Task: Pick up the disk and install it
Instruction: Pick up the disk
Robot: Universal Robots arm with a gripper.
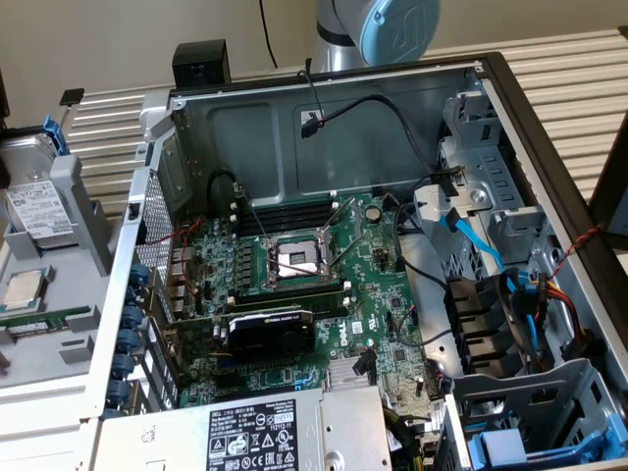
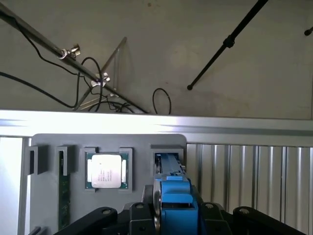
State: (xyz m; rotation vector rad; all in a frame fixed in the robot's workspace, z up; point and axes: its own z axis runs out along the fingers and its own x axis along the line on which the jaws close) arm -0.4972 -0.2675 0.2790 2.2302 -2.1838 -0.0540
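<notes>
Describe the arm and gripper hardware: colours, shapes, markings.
In the exterior view, the arm is a silver-grey tube carrying a round light-blue joint cap with a pale logo on it. In the wrist view, the gripper is glossy black, with rounded links and round pivot points on either side.

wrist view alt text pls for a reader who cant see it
Edge-on, the disk in its blue carrier stands slotted in a grey tray, close before the gripper. A processor chip and a green memory stick sit in slots beside it.
</notes>
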